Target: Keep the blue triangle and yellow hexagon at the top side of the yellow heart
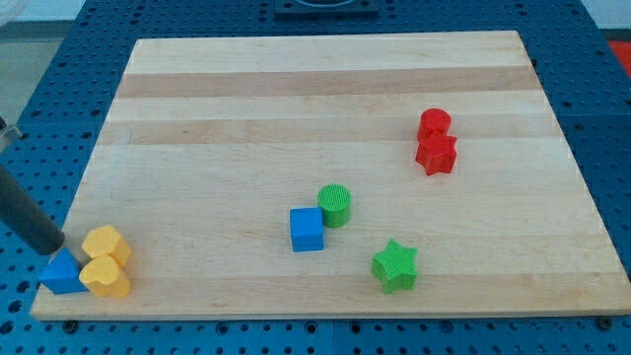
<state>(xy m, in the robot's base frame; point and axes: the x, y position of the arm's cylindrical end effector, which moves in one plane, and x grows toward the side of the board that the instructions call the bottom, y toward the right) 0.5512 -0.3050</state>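
The wooden board (325, 89) lies on a blue pegboard bench (601, 89). No jaws, only a rod. At the view's bottom-left corner my tip (54, 248) touches the blue triangle (62, 273), which adjoins two yellow blocks (105, 261); pushing outward risks dropping it overboard.

eight blocks (308, 229), one rod (28, 212)

- Green cylinder (334, 205): touching the blue cube (307, 229) at its upper right;
- Green star (395, 265): lower right of the cube, apart;
- Red cylinder (434, 124), touching the red star (437, 154) below it: well to the cube's upper right;
- Blue triangle (62, 273): far left of the cube, slightly lower;
- Upper yellow block (105, 244) and lower yellow block (105, 279): between triangle and cube, against the triangle; the lower one is the heart;
- My tip (54, 251): at the triangle's top.
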